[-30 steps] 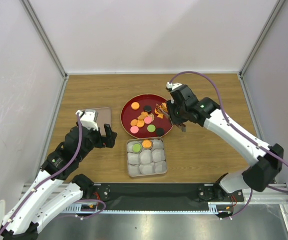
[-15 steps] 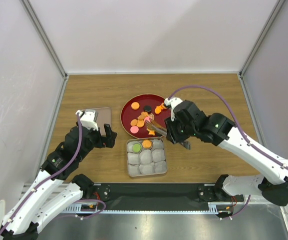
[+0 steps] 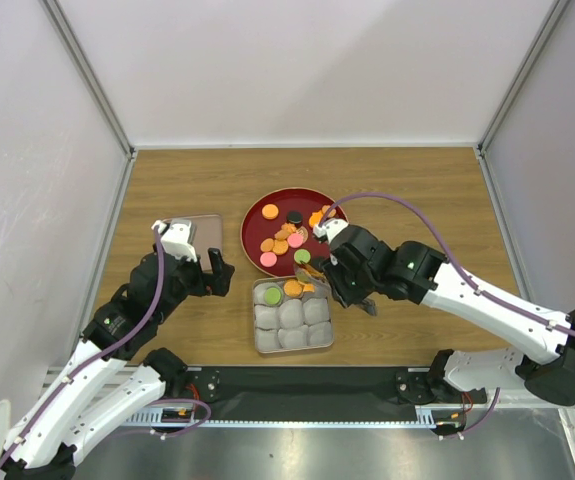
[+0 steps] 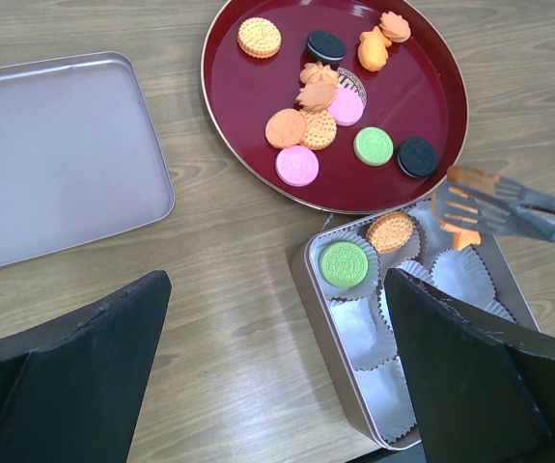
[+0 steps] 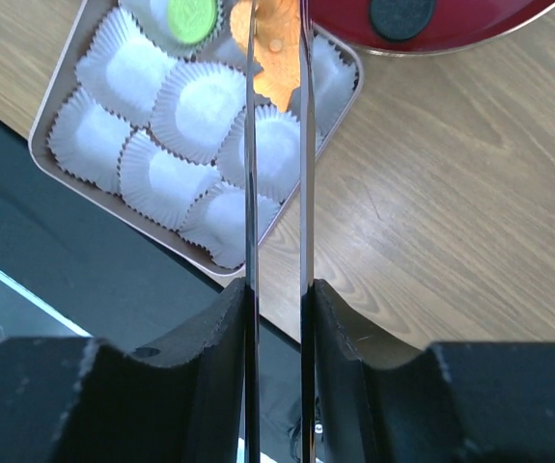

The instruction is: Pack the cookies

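Several cookies [image 3: 285, 238] in orange, pink, green and black lie on the red plate [image 3: 257, 215] [image 4: 248, 96]. My right gripper [image 5: 277, 289] [image 3: 345, 282] is shut on metal tongs [image 5: 250, 193] [image 4: 518, 204]. The tongs pinch an orange flower-shaped cookie [image 5: 275, 58] [image 4: 463, 236] just above the upper right paper cups of the square tin [image 3: 258, 330] [image 4: 320, 309]. A green cookie [image 4: 344, 262] [image 5: 192, 17] and an orange cookie [image 4: 390, 231] sit in the tin's top-row cups. My left gripper [image 4: 277, 289] [image 3: 214, 268] hangs open and empty over bare wood, left of the tin.
The tin's flat lid [image 3: 199, 235] [image 4: 55, 154] lies left of the plate, under my left wrist. The tin's other paper cups [image 5: 166, 178] hold nothing. The table's near edge runs just below the tin.
My right arm has swung from the plate's right rim down, bringing the tongs and the orange cookie over the tin. The left arm has stayed still.
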Available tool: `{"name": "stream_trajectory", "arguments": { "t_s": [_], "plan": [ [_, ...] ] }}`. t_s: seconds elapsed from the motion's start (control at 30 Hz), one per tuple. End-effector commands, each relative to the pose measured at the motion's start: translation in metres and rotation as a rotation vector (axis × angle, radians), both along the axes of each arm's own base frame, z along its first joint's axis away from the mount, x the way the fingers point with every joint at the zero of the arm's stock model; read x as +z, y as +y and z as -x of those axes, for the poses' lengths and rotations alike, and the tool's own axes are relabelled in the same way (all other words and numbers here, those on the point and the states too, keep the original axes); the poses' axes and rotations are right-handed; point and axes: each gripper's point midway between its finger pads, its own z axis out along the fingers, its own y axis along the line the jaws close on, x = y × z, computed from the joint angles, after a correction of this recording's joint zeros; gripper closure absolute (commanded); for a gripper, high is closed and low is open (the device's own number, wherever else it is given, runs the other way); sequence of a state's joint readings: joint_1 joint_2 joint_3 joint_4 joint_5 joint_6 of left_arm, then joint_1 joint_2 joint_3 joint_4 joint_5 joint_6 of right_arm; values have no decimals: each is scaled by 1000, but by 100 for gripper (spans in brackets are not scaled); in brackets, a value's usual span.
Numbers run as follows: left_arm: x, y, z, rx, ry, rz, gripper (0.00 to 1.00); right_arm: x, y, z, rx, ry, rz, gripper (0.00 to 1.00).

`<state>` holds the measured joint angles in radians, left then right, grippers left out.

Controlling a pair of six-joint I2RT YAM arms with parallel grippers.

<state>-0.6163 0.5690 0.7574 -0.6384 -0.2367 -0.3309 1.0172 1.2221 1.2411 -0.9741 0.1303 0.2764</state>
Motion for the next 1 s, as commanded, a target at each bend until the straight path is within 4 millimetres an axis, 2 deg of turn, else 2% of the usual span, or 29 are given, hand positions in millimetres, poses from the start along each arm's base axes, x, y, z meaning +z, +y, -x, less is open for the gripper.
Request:
{"name": "stream_trajectory", "arguments": {
  "t_s": [0.0,0.67,0.97],
  "plan": [
    [8,0,-3,5,-27,2,0,2,11,-2,17,-53,-4,85],
    [6,-1,-4,7,-21,-4,0,-24,7,-8,38,-142,134,86],
    [6,-2,-4,4,-21,-4,0,-29,5,-5,52,-155,172,86]
  ]
}}
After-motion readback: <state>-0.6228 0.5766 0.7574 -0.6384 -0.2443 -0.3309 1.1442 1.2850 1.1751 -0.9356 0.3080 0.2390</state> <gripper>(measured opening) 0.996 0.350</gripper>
